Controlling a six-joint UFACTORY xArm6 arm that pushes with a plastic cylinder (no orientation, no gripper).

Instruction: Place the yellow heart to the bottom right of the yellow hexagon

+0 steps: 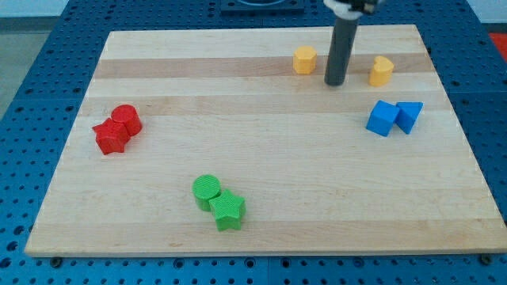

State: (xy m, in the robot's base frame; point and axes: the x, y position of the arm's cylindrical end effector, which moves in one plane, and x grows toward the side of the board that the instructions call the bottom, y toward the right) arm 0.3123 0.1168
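The yellow hexagon (304, 59) sits near the view's top, right of centre, on the wooden board (261, 214). The yellow heart (381, 70) lies to its right and slightly lower. My tip (335, 82) stands on the board between the two, a little below the line joining them, closer to the hexagon's right side and touching neither block. The dark rod rises from the tip out of the view's top.
A blue cube (383, 118) and a blue triangular block (409, 115) touch at the right, below the heart. A red cylinder (127, 119) and red star (111, 137) sit at the left. A green cylinder (207, 191) and green star (228, 210) sit at the bottom centre.
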